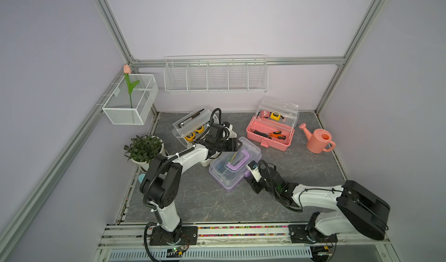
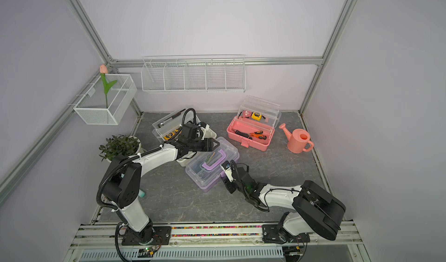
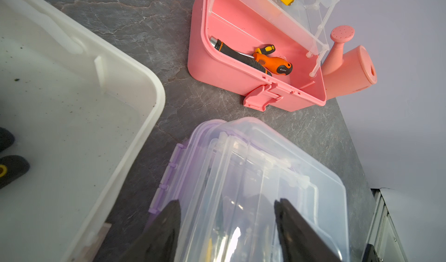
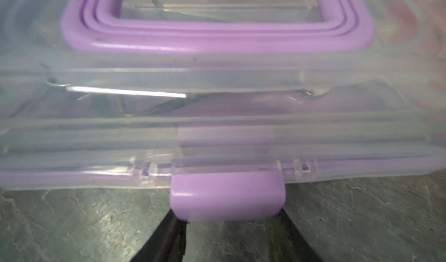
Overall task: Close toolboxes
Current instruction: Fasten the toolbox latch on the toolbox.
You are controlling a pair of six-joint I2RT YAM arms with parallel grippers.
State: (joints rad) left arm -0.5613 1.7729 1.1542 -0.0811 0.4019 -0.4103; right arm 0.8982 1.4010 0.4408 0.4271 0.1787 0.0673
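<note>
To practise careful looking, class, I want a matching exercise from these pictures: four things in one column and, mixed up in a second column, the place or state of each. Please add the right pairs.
Things
1. purple toolbox
2. pink toolbox
3. watering can
4. tulip

Place or state
A. stands in a hanging wire basket
B. lid down, handle folded flat
C. on the table beside the pink toolbox
D. lid raised, base uncovered

Pairs: 1-B, 2-D, 3-C, 4-A
</note>
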